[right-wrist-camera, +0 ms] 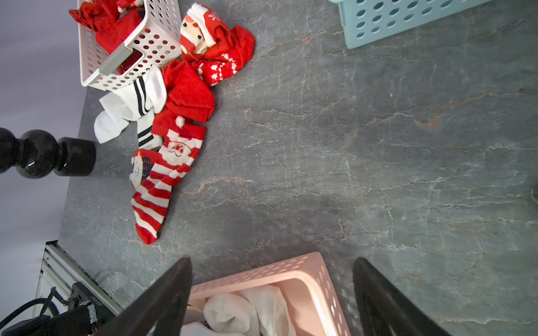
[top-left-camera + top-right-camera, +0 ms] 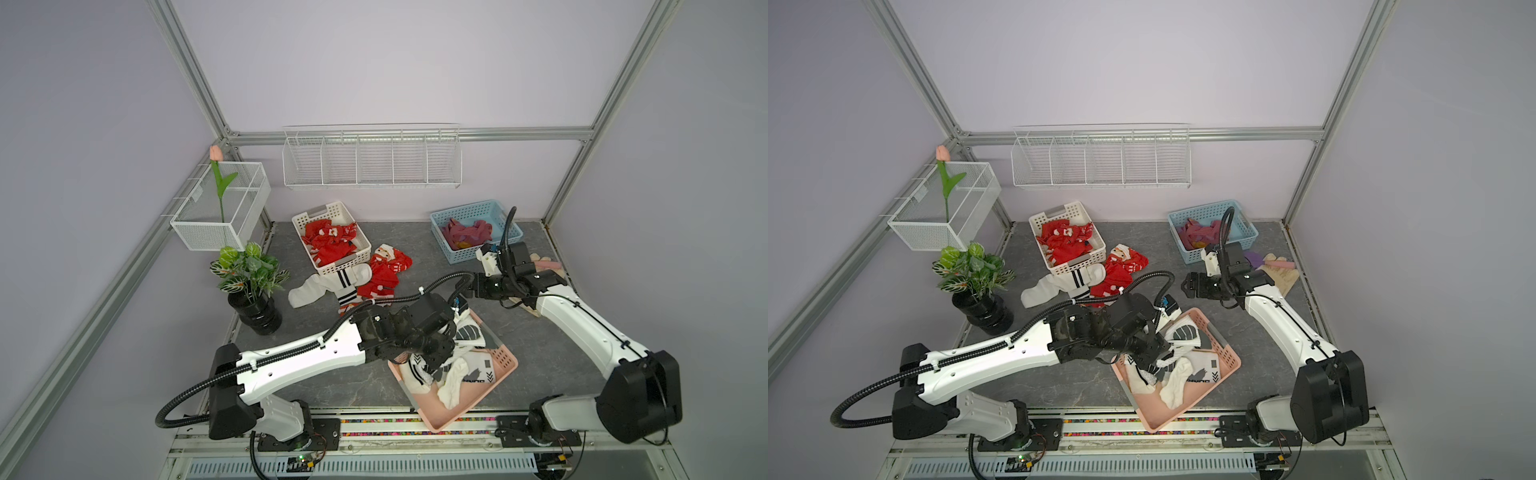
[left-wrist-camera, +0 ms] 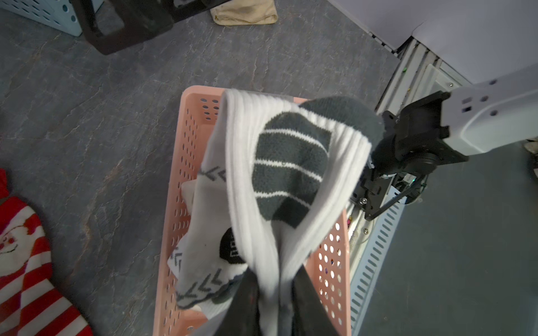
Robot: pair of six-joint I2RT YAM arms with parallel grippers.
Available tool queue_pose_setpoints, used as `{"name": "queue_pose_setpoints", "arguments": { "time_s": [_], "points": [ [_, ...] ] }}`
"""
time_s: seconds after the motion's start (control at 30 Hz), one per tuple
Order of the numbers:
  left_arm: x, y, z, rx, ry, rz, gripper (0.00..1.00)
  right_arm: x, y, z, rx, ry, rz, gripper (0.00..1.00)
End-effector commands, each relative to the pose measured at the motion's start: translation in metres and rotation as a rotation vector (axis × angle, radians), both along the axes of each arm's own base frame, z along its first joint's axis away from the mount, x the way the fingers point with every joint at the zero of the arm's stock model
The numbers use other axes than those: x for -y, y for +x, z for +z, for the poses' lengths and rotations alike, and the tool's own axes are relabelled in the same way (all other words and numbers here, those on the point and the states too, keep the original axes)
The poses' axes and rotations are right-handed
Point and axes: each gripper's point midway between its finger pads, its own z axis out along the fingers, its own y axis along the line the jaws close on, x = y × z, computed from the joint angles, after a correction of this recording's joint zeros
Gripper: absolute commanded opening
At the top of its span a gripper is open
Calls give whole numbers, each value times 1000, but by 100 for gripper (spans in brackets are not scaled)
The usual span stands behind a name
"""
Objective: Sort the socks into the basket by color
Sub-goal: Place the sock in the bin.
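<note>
**Q:** Two grippers: what does each hold?

**A:** The left gripper [image 3: 275, 286] is clamped on a white sock [image 3: 288, 163] with a dark striped patch, above the pink basket [image 3: 186, 145]. The right gripper [image 1: 272, 261] has its jaws spread wide, holding nothing, over the table by that basket's corner.

**Q:** How does the sock lie?

**A:** Lengthwise along the basket, stretching away from the jaws, its ribbed edge farthest out.

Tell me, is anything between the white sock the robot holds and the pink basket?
Nothing visible. The left gripper holds the white-and-grey sock right above the open pink basket, where other white socks already lie.
</note>
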Motion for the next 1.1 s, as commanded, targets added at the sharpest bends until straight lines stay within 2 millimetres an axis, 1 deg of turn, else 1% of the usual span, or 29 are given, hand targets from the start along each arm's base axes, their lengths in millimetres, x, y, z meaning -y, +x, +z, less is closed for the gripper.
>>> {"name": "queue_pose_setpoints", "arguments": {
  "time_s": [0.0,0.13,0.23,0.43,0.5,0.53,0.57,0.67,0.7,0.73,0.77,0.83,0.9,0.97,1.07],
  "points": [
    [5,7,-30,-8,62,-14,0,8,-7,1,8,-12,-31,88],
    [12,12,-68,-43,153,-10,0,13,-12,2,16,-16,-51,89],
    [17,15,-93,-62,192,2,0,16,-17,8,33,-17,-64,89],
    [17,25,-149,-121,271,33,0,20,-30,12,32,-11,-66,89],
    [18,26,-164,-129,294,34,0,21,-34,14,36,-11,-68,89],
    [19,28,-168,-125,301,40,0,22,-35,16,41,-10,-68,89],
    [20,29,-170,-120,302,47,0,22,-36,17,41,-9,-65,89],
    [24,30,-167,-112,272,44,0,22,-38,21,42,-8,-64,89],
    [25,31,-166,-109,263,45,4,22,-39,22,44,-6,-64,89],
    [26,32,-165,-108,256,46,10,22,-39,24,47,-4,-64,89],
    [27,31,-163,-110,250,44,17,22,-40,25,48,-1,-66,89],
    [29,30,-161,-117,237,38,35,22,-40,27,49,5,-65,89],
    [30,29,-158,-118,223,35,47,21,-41,28,50,10,-65,88],
    [28,30,-152,-107,211,46,53,21,-41,30,55,12,-66,88],
    [24,34,-137,-76,191,67,58,21,-39,35,64,17,-68,89]
  ]
}}
